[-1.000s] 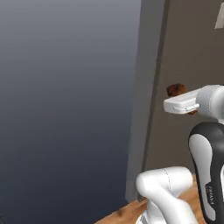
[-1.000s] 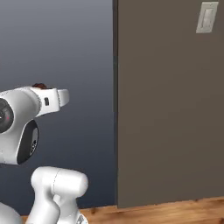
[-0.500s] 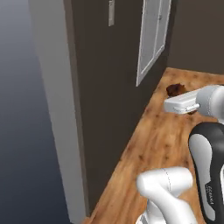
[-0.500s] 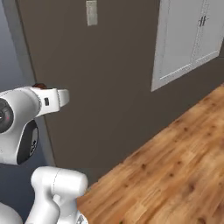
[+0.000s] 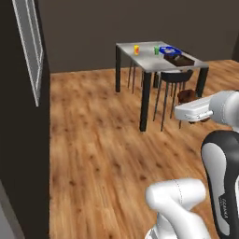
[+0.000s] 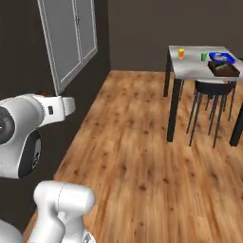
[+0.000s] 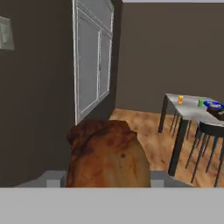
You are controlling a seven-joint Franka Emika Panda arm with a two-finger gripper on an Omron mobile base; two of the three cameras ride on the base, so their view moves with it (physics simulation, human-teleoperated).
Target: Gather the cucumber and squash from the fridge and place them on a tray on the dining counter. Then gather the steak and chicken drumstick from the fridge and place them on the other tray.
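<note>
- The end effector [image 7: 107, 183] is clenched around the chicken drumstick [image 7: 107, 155], which sits between its jaws close to the hand camera.
- A second ago both base views faced the grey fridge side and dark wall; the base has since turned, and the dining table [image 5: 144, 58] is now ahead, well apart across the wooden floor.
- The other tray [image 6: 222, 57] lies on it beside the tray [image 6: 224, 70].
- Likely step: carrying the drumstick to the blue one.

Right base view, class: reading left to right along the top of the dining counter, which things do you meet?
Orange cup → green cup → brown wooden tray, all on the dining counter. The blue tray overlaps the brown one, so it is left out.
</note>
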